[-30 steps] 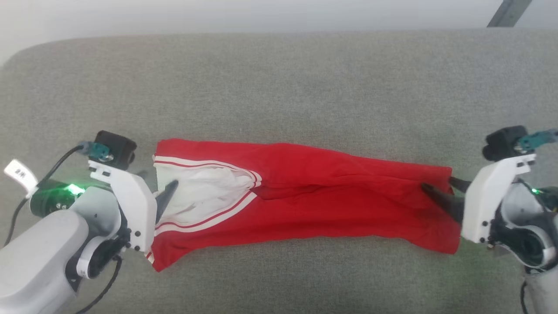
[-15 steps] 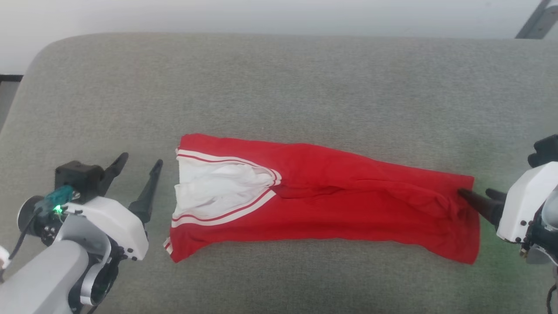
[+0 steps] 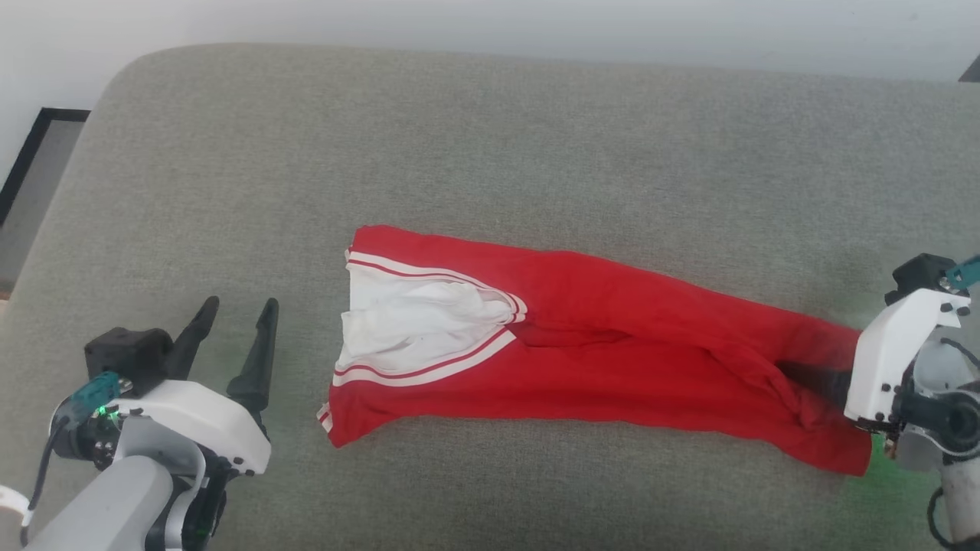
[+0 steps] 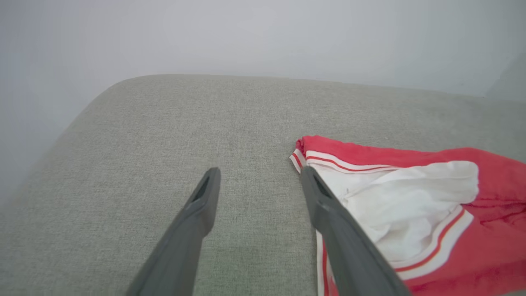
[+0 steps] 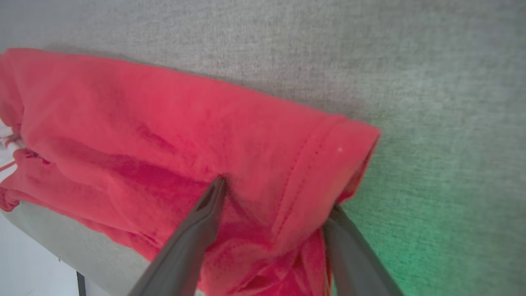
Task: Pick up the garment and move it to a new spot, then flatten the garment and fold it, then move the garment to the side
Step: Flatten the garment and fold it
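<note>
Left tool (image 3: 240, 304) spread wide, empty; right tool (image 5: 277, 194) spread wide, straddling garment (image 3: 612, 344) hem.

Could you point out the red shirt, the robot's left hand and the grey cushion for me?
red shirt (image 3: 612, 344), head view: middle of the red body cloth.
left hand (image 3: 240, 306), head view: gap midway between its open fingertips.
grey cushion (image 3: 536, 138), head view: bare fabric beyond the shirt.

We see a grey woven upholstered cushion (image 3: 490, 138) with a rounded far-left corner, its weave tinted green near the lower right. Behind it stands a pale wall (image 3: 459, 23); at left we see a dark-framed panel (image 3: 34, 184) beside the cushion's edge.
</note>
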